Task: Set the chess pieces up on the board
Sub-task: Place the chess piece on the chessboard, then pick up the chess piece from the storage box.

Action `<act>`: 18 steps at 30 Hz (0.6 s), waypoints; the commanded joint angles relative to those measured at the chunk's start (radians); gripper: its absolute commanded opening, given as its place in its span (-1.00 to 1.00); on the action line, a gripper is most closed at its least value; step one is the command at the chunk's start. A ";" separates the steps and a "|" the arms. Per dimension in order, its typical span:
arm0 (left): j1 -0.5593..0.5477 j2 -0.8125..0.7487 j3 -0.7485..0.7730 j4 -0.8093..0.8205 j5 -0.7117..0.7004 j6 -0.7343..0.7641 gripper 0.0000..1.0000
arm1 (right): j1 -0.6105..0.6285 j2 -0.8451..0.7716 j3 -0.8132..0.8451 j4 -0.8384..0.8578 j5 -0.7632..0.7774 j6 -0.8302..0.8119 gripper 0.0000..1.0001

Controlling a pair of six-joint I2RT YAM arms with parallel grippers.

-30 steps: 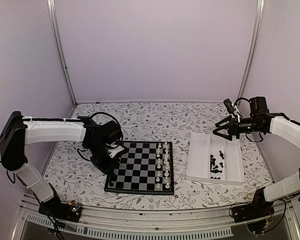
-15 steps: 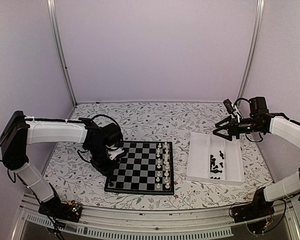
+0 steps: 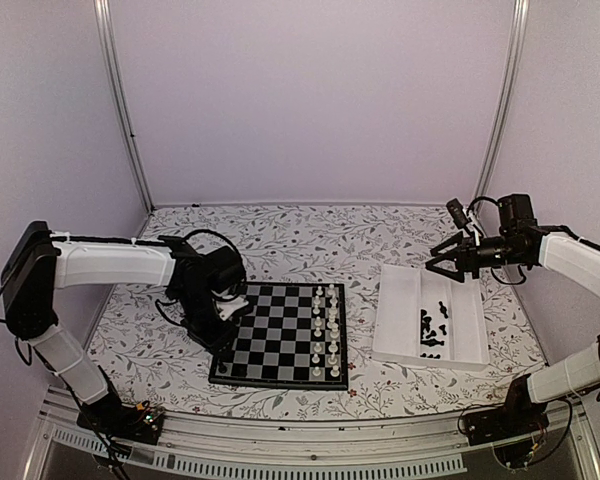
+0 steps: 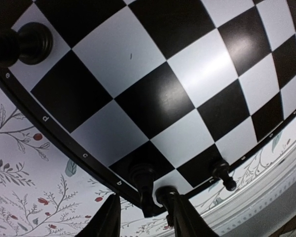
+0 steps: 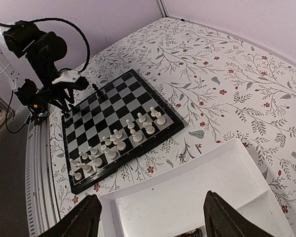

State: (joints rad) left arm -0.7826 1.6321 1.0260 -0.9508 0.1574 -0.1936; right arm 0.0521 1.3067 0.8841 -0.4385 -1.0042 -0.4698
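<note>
Left hand (image 4: 140, 202) spread; black chess piece (image 4: 142, 178) upright between fingers, on board (image 4: 153, 98) edge.

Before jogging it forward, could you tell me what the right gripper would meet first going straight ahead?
Probably the white tray, its bare floor just beyond the open fingers; depth is unclear.

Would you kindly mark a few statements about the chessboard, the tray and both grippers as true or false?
1. The white pieces stand on the board. True.
2. The white tray holds nothing. False: black pieces lie in it.
3. The right gripper hangs open over the tray's far end. True.
4. The left gripper is at the board's far right corner. False: it is at the near left corner.
5. No black piece is on the board yet. False: a few placed black pieces stand near its left edge.
</note>
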 commanded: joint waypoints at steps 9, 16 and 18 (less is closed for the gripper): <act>-0.075 -0.147 0.263 -0.002 -0.130 0.005 -0.08 | -0.001 0.024 0.087 -0.258 0.348 -0.379 0.43; -0.220 -0.084 0.304 0.346 -0.246 0.047 -0.07 | 0.026 0.069 0.033 -0.212 0.643 -0.436 0.14; -0.233 -0.072 0.296 0.438 -0.235 0.046 -0.07 | 0.045 0.105 0.047 -0.220 0.693 -0.392 0.01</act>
State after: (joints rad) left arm -0.9836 1.5288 1.3170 -0.7559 -0.0376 -0.1661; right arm 0.0669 1.3594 0.9283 -0.6445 -0.5041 -0.8608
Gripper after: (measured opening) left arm 0.465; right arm 0.547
